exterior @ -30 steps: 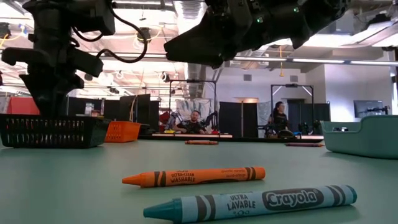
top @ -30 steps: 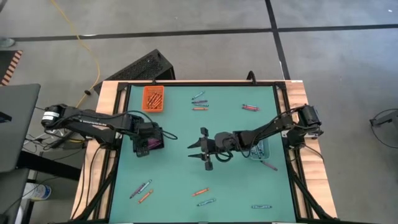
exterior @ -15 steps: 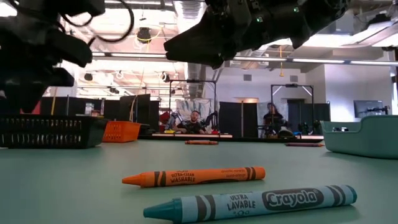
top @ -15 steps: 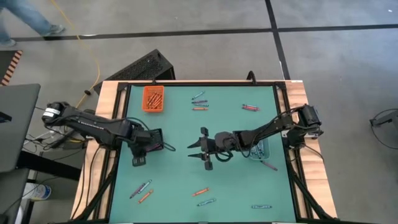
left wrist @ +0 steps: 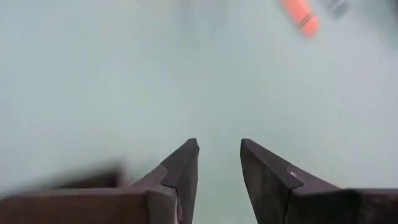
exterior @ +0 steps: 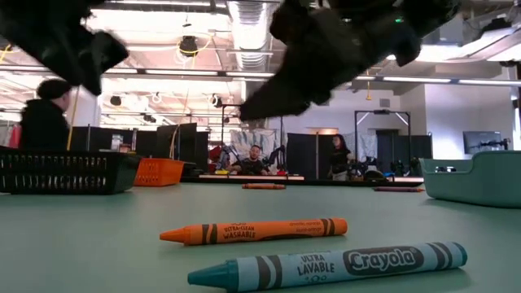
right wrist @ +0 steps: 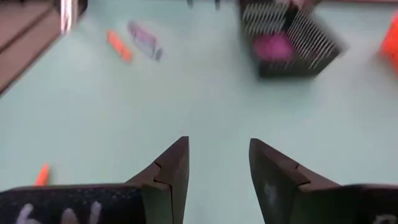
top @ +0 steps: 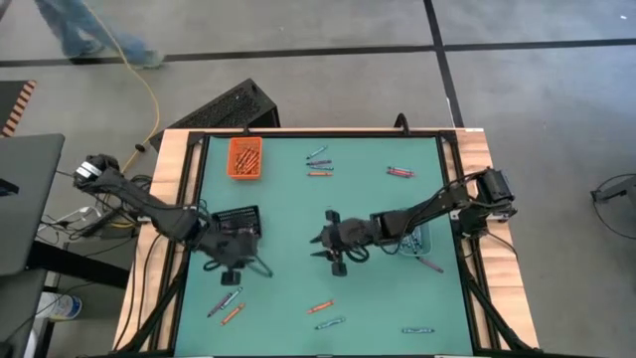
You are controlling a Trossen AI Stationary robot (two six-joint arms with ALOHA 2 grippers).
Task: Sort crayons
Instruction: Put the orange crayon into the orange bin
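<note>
Crayons lie scattered on the green table. An orange one (top: 320, 306) and a teal one (top: 330, 323) lie near the front edge, three more (top: 227, 300) at the near left, and several (top: 319, 163) at the far side. My left gripper (top: 235, 272) (left wrist: 219, 163) hangs open and empty over bare table, just nearer than the black tray (top: 238, 221), with an orange crayon (left wrist: 300, 15) ahead of it. At mid-table my right gripper (top: 326, 245) (right wrist: 217, 163) is open and empty too, and points toward the black tray (right wrist: 289, 37).
The orange tray (top: 245, 157) holds orange crayons at the far left. The black tray holds pink ones. A clear tray (top: 412, 239) sits under my right arm, with a purple crayon (top: 430, 265) beside it. A blue crayon (top: 418, 330) lies near right. People move in the room behind.
My left gripper has swung from above the black tray toward the table's near edge, rising and turning as it went; it stays open. My right gripper has tipped its fingers further down, staying about where it was. No crayon has moved.
</note>
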